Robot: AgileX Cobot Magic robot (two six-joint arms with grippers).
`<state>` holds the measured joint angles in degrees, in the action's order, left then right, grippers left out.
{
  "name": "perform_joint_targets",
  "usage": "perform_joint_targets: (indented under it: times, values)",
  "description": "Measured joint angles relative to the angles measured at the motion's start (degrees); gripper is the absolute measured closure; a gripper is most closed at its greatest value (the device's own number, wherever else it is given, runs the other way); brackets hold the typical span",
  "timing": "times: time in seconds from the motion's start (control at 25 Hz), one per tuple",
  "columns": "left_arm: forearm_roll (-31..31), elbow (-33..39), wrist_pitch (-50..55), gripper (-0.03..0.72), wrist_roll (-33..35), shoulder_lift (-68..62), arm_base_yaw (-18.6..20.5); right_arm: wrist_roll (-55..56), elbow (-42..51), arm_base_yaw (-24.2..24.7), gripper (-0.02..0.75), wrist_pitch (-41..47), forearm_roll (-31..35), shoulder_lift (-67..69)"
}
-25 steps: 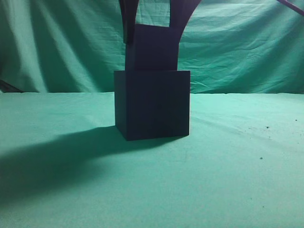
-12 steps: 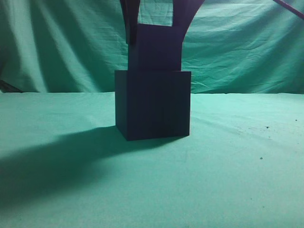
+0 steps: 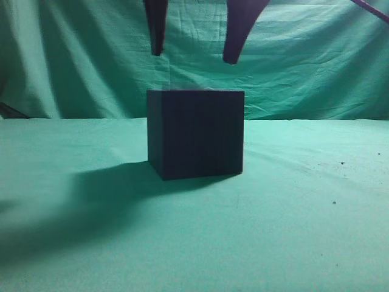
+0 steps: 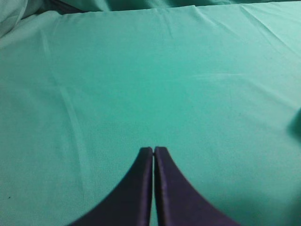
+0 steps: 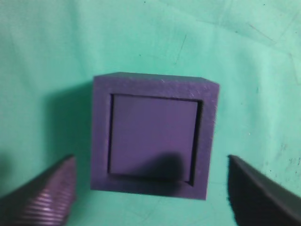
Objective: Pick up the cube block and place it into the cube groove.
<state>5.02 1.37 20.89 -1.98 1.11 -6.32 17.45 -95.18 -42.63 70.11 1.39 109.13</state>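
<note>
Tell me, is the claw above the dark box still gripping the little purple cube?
No: in the right wrist view the right claw is spread open and empty, while the cube block sits down inside the cube groove.

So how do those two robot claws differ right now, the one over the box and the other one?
The right gripper hangs above the large dark navy cube-shaped box, jaws spread wide and empty. The left gripper has its jaws pressed together over bare green cloth. Under the right one, the small purple cube block sits inside the box; nothing lies under the left one. Both have dark, tapered fingers.
</note>
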Motion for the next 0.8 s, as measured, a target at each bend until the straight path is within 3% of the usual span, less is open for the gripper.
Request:
perform_joint_targets:
  times: [0.12, 0.32, 0.44, 0.48, 0.6, 0.68, 0.8]
  values:
    - [0.0, 0.0, 0.0, 0.688, 0.0, 0.0, 0.0, -0.1, 0.0, 0.0, 0.082, -0.1, 0.1, 0.0]
    - [0.0, 0.0, 0.0, 0.688, 0.0, 0.0, 0.0, -1.1, -3.8, 0.0, 0.092, 0.9, -0.4, 0.0]
    - [0.0, 0.0, 0.0, 0.688, 0.0, 0.0, 0.0, -2.4, -7.8, 0.0, 0.328, 0.9, -1.6, -0.5]
    - [0.0, 0.0, 0.0, 0.688, 0.0, 0.0, 0.0, -2.4, -7.8, 0.0, 0.328, 0.9, -1.6, -0.5]
    - [0.0, 0.0, 0.0, 0.688, 0.0, 0.0, 0.0, -3.7, -8.6, 0.0, 0.664, 1.1, -2.8, -5.3]
    - [0.0, 0.0, 0.0, 0.688, 0.0, 0.0, 0.0, -4.2, -8.6, 0.0, 0.738, 1.3, -3.3, -9.4]
    - [0.0, 0.0, 0.0, 0.688, 0.0, 0.0, 0.0, -4.3, -6.5, 0.0, 0.738, 1.4, -3.4, -16.0]
